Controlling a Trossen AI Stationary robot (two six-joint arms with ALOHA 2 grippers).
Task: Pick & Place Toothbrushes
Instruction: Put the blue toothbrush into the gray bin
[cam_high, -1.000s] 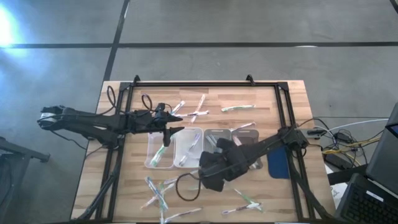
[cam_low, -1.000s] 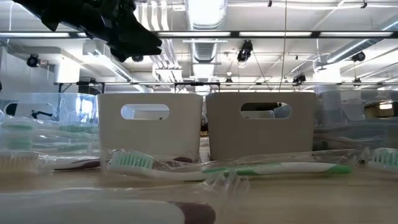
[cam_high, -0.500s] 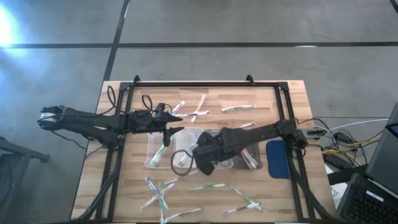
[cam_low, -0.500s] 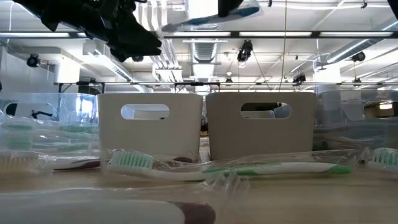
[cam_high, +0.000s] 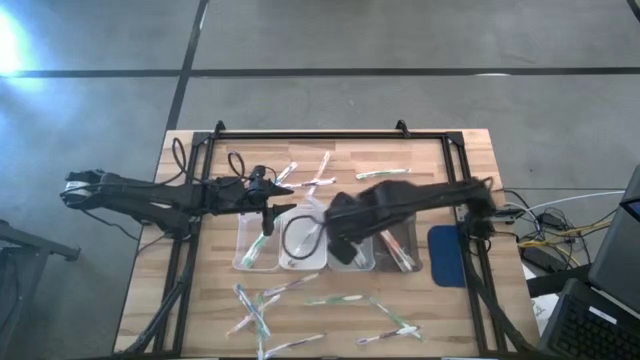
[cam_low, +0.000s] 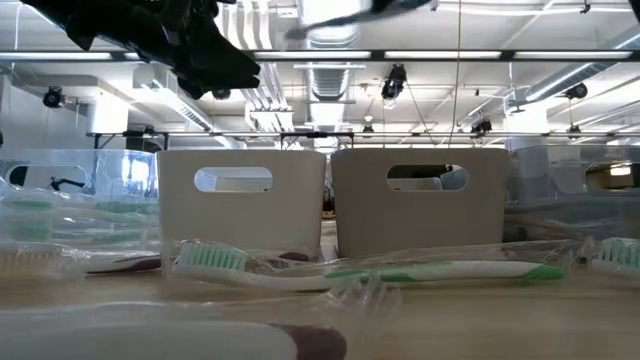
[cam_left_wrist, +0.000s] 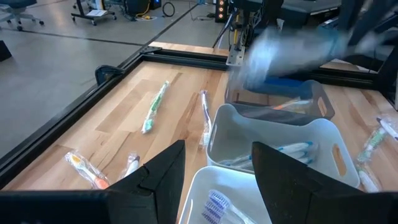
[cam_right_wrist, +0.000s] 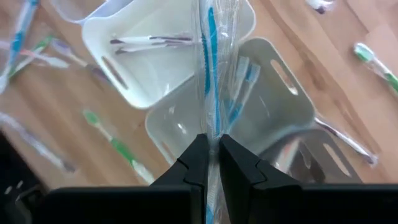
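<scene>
My right gripper (cam_right_wrist: 212, 155) hangs over the row of white trays (cam_high: 300, 250), shut on a clear-wrapped toothbrush with a blue handle (cam_right_wrist: 211, 37). The low view catches this toothbrush (cam_low: 350, 10) as a blur at its top edge. Under it, one tray (cam_right_wrist: 249, 106) holds blue toothbrushes and another tray (cam_right_wrist: 155, 56) purple ones. My left gripper (cam_high: 285, 200) stands open above the left trays, its fingers (cam_left_wrist: 161, 180) apart with nothing between them. Several loose toothbrushes (cam_high: 380, 173) lie flat on the wooden table. My right gripper pinches the wrapped blue toothbrush (cam_right_wrist: 211, 127) between its two fingers, coming from above and pointing steeply down. The long blue part of the handle sticks out past the fingertips. The toothbrush is lifted clear, above the trays.
A black frame (cam_high: 310, 135) runs around the table. Loose toothbrushes lie beyond the trays (cam_high: 310, 180) and near the front edge (cam_high: 255, 310), (cam_high: 400, 325). A green one (cam_low: 370, 268) lies in front of the trays. A blue pad (cam_high: 447, 255) lies at the right.
My right gripper has carried the blue toothbrush from the near side of the trays toward the far edge and upward, to a place above them. It has rolled about its own axis on the way and stayed shut.
</scene>
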